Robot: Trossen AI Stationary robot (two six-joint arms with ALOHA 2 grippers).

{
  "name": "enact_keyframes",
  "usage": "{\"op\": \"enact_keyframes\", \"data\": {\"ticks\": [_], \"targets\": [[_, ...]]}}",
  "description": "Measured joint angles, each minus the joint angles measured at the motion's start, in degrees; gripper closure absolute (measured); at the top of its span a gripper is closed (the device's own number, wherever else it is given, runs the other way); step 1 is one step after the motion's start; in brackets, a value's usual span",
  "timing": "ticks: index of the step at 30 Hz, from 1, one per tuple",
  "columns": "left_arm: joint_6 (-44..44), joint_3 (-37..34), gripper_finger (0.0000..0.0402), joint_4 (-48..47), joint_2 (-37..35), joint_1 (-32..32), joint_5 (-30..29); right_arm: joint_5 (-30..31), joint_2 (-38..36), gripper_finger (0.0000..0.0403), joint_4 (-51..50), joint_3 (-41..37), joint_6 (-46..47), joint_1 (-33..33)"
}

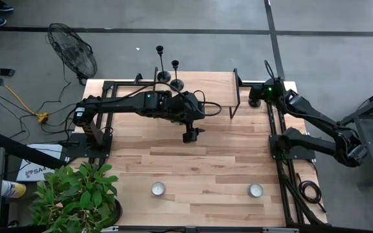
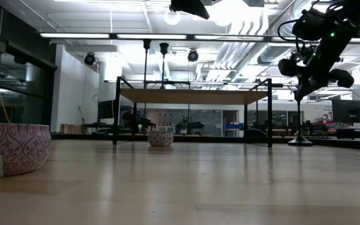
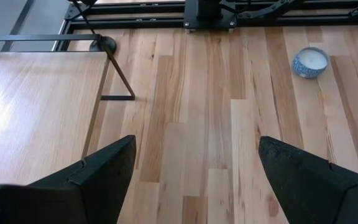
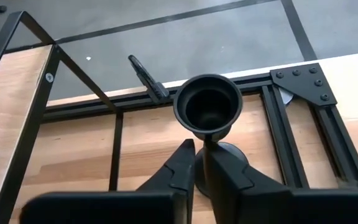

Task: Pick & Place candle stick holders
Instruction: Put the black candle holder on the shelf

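Note:
Two black candle stick holders (image 1: 160, 65) (image 1: 175, 74) stand by their round bases on the left end of a raised wooden shelf (image 1: 203, 87) at the table's far side. A third candle stick holder (image 4: 207, 102) stands on the table by the shelf's right leg, near the far right corner. Its stem (image 2: 299, 119) and base (image 2: 300, 142) show in the low view. My right gripper (image 4: 197, 158) is shut on it. My left gripper (image 3: 194, 174) hangs open over the table's middle, in front of the shelf, with nothing between its fingers. My right gripper pinches the third holder's thin stem (image 4: 205, 142) between its two fingers, just below the top cup. The fingers come slanting down from the table's near right side and lie across the stem. The holder is upright with its round base (image 4: 229, 155) on the table.
Two small candle bowls (image 1: 158, 189) (image 1: 256, 189) sit near the table's front edge. A potted plant (image 1: 76, 197) fills the near left corner. Black frame rails (image 1: 280, 149) run along the right side. A fan (image 1: 73, 48) stands on the floor beyond the far left corner.

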Motion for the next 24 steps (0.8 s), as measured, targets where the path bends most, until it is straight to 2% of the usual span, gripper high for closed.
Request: {"op": "enact_keyframes", "data": {"ticks": [3,6,12,18,22,24], "targets": [[0.0,0.0,0.0067,0.0,0.0,0.0,0.0,0.0,0.0,0.0374,-0.8,0.0,0.7,0.0],[0.0,0.0,0.0067,0.0,0.0,0.0,0.0,0.0,0.0,0.0355,-2.2,0.0,0.9,0.0],[0.0,0.0,0.0067,0.0,0.0,0.0,0.0,-0.2,0.0,0.0269,-2.6,0.0,1.0,0.0],[0.0,0.0,0.0067,0.0,0.0,0.0,-0.1,2.8,0.9,0.0183,2.5,0.0,-1.3,-0.2],[0.0,0.0,0.0067,0.0,0.0,0.0,-0.2,0.1,4.5,0.0166,5.8,0.0,-3.2,-1.8],[0.0,0.0,0.0067,0.0,0.0,0.0,-0.2,1.2,5.9,0.0165,5.9,0.0,-3.2,-2.0]]}}
